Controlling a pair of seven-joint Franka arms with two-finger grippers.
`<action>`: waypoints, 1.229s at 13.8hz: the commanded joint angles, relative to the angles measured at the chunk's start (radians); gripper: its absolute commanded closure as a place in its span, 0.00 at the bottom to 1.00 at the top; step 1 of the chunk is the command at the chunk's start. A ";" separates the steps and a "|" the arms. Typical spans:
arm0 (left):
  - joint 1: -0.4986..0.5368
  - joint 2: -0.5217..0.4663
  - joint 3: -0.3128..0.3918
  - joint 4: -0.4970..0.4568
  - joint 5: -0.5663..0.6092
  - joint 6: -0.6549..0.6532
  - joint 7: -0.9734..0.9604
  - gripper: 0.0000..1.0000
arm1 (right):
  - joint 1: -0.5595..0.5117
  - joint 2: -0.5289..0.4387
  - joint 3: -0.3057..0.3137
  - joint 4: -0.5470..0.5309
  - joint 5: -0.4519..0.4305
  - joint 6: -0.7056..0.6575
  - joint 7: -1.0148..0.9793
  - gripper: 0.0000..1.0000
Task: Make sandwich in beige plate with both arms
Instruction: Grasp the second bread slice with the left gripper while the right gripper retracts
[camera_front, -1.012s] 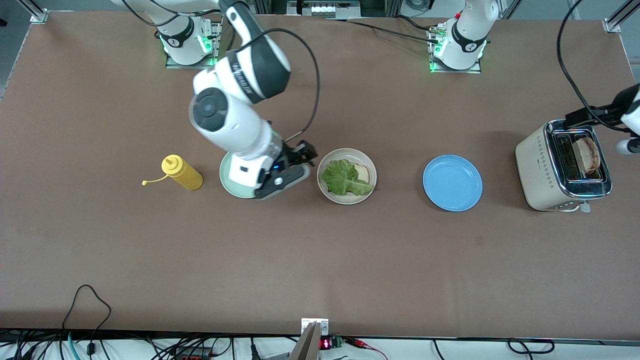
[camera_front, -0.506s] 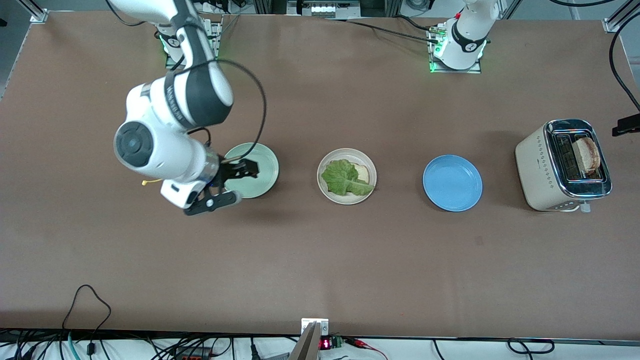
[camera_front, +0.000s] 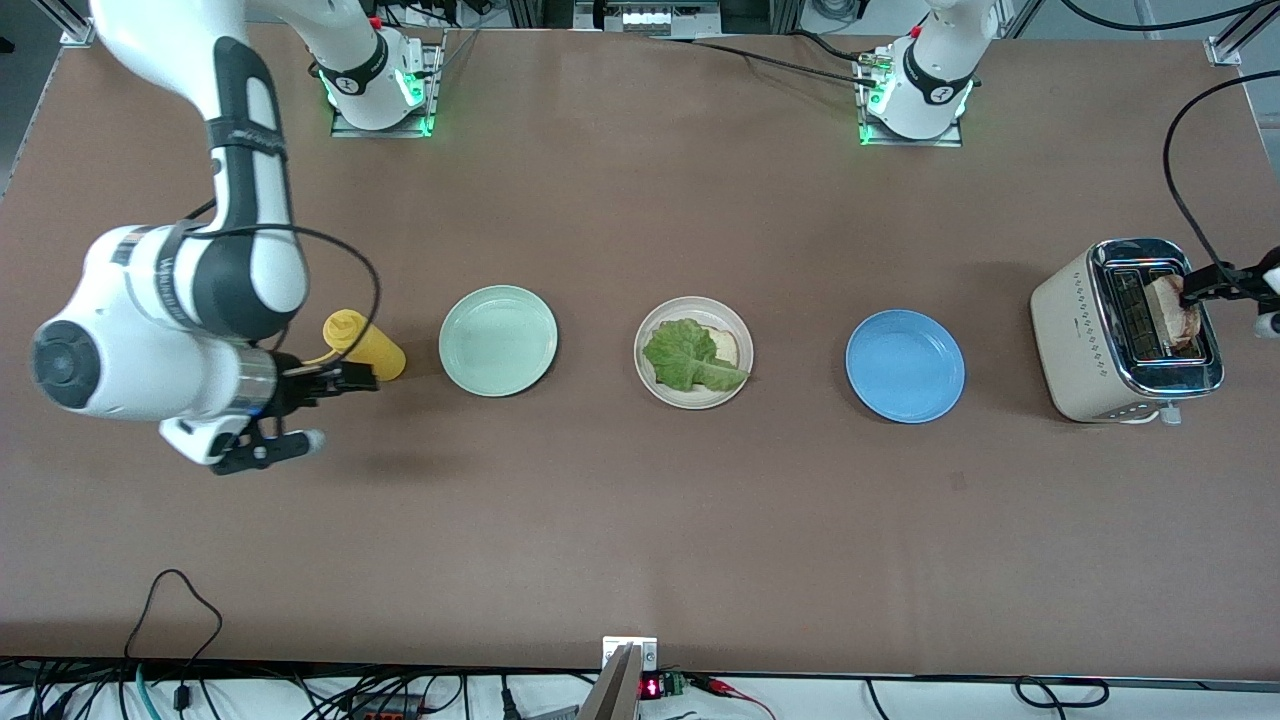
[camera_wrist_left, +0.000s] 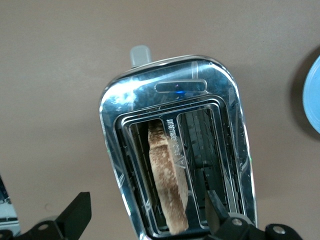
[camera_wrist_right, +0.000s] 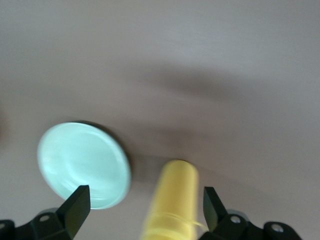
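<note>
The beige plate (camera_front: 742, 372) lies mid-table and holds a green lettuce leaf (camera_front: 682, 358) on a bread slice (camera_front: 726, 347). Another toasted slice (camera_front: 1178, 310) (camera_wrist_left: 167, 185) stands upright in one slot of the toaster (camera_front: 1085, 340) at the left arm's end. My left gripper (camera_front: 1228, 295) (camera_wrist_left: 146, 200) hangs open over the toaster, its fingers astride that slice without touching it. My right gripper (camera_front: 322, 410) (camera_wrist_right: 145, 197) is open and empty over the table beside a yellow squeeze bottle (camera_front: 365, 346) (camera_wrist_right: 172, 200).
A mint-green plate (camera_front: 498, 340) (camera_wrist_right: 82, 165) lies between the bottle and the beige plate. A blue plate (camera_front: 905, 365) (camera_wrist_left: 312, 95) lies between the beige plate and the toaster. The toaster's other slot (camera_wrist_left: 200, 150) has no bread in it.
My right arm swung from over the mint-green plate toward its own end of the table, and is still moving past the yellow bottle. My left gripper moved in over the toaster's bread slot.
</note>
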 joint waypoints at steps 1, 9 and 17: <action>0.021 -0.042 -0.015 -0.073 0.015 0.046 0.000 0.11 | 0.011 -0.017 -0.019 0.006 -0.094 -0.014 0.010 0.00; 0.027 -0.031 -0.018 -0.070 0.014 0.003 -0.029 0.93 | 0.043 -0.120 -0.113 0.008 -0.101 -0.071 0.090 0.00; 0.019 -0.046 -0.040 0.136 0.017 -0.289 -0.064 0.98 | 0.016 -0.143 -0.058 0.035 -0.117 -0.056 0.220 0.00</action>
